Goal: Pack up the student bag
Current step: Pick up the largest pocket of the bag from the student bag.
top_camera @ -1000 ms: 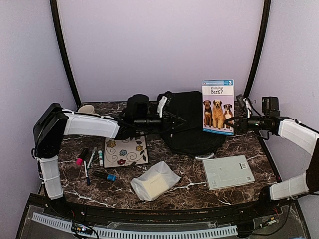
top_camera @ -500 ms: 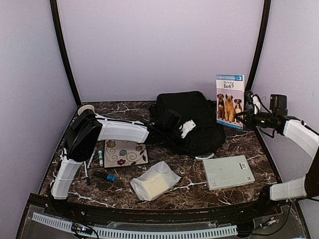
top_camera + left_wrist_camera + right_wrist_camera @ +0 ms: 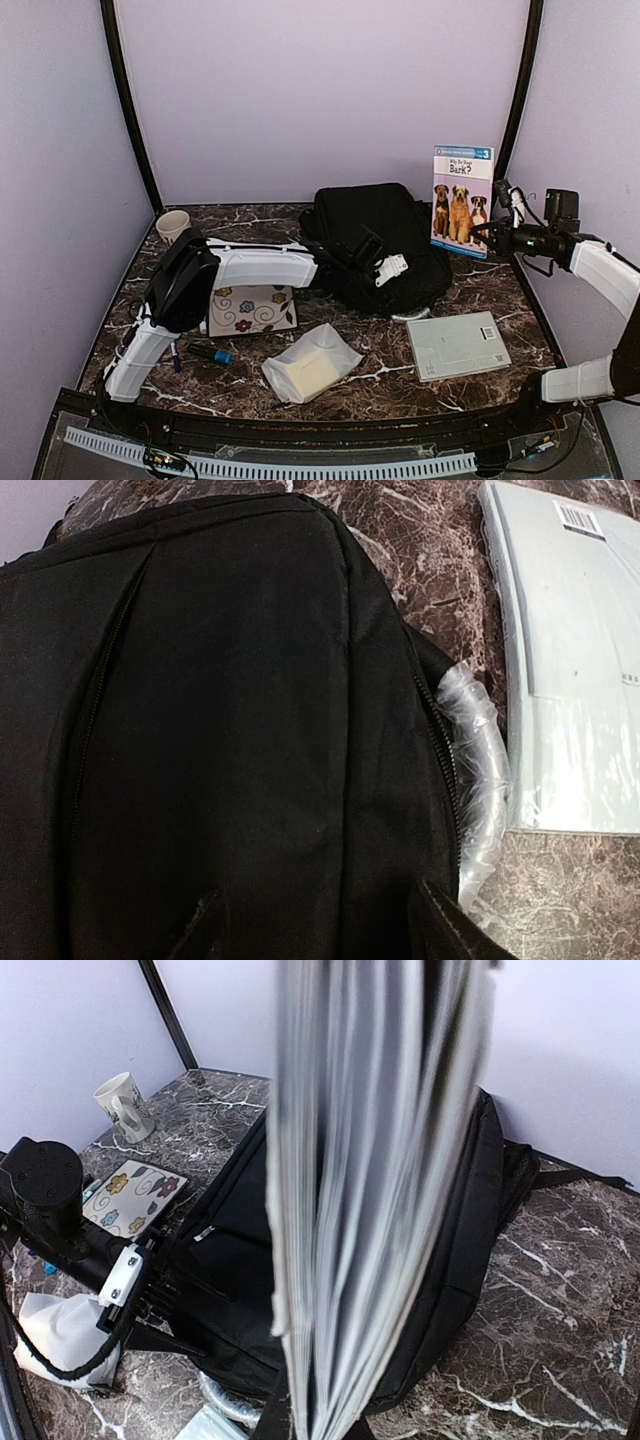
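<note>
We've got the student bag [image 3: 375,240] lying flat at the back-centre of the bench [image 3: 380,395]. Its long axis runs approx. far-to-near, w/ the near end swung a bit to the right. The left pincer [image 3: 388,268] is over the bag's near-right part. In its wrist view the two tips stand apart at the bottom edge w/ black fabric between & beyond them, clamped on nothing we can see; whether they touch the cloth we can't tell. The right pincer [image 3: 494,236] is closed on a book [image 3: 462,200] w/ dogs on the cover, held upright in the air just beside the bag's right edge, page edges toward its wrist cam. The relation that counts, as we read it: the bag sits directly under the left pincer & to the left of the book. So the left arm is nearer for opening it, & the right arm only has to swing the book leftward once there's a mouth. The zip [image 3: 437,735] looks closed & no opening shows in any view, so we judge next step = left finds a pull or flap edge. Risk: crinkled plastic [image 3: 472,770] touches the bag's near-right edge, grey packet [image 3: 570,650] just beside it; both could get dragged. Tissue pack [image 3: 310,365], flowered notebook [image 3: 252,308] & cup [image 3: 173,224] lie outside the bag.
</note>
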Robot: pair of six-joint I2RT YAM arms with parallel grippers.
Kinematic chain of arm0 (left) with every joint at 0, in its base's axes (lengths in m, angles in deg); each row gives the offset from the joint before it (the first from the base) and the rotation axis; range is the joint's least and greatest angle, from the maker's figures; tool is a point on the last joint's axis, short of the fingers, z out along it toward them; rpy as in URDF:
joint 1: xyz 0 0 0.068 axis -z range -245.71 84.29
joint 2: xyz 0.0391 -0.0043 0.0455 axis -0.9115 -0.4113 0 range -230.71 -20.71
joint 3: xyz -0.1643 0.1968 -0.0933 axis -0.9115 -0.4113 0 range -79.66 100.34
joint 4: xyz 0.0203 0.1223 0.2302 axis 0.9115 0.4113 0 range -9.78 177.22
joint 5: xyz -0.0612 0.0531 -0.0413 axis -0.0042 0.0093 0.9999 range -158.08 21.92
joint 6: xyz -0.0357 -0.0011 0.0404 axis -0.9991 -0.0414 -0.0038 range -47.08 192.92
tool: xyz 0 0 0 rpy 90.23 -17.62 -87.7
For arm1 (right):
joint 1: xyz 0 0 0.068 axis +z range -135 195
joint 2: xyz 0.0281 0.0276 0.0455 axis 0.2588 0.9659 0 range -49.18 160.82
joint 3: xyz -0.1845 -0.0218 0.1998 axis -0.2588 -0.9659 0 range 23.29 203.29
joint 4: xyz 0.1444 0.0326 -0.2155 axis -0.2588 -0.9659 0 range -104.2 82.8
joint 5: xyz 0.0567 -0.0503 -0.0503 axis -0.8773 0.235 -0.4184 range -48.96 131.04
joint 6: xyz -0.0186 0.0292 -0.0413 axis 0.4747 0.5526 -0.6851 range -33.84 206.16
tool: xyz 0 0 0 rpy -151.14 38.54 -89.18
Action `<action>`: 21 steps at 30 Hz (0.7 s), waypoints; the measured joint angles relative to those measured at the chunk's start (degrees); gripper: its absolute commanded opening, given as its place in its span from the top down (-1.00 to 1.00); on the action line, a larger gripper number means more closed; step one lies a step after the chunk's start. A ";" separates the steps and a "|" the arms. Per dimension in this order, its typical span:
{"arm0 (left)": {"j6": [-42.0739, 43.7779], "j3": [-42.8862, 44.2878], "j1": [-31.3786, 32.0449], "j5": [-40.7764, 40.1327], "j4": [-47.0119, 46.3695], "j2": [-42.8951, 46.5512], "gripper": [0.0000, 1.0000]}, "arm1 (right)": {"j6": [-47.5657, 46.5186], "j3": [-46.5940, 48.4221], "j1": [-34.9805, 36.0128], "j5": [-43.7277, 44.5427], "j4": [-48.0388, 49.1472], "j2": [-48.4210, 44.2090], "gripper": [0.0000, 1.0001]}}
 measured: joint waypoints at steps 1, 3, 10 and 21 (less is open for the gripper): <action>0.50 0.35 0.20 -0.50 0.37 -0.22 -0.28 | 0.02 -0.02 0.00 -0.07 -0.02 0.00 1.00; 1.73 1.42 0.66 -2.25 1.33 -0.85 -0.28 | 0.00 -0.02 0.00 -0.20 -0.02 0.00 1.00; 6.25 5.14 2.43 -6.23 5.38 -2.32 -0.38 | -0.02 -0.04 0.00 -0.87 -0.02 -0.02 1.00; 8.83 6.91 3.74 -11.78 7.21 -3.28 -0.12 | -0.68 -0.04 0.00 -1.09 -0.04 -0.02 1.00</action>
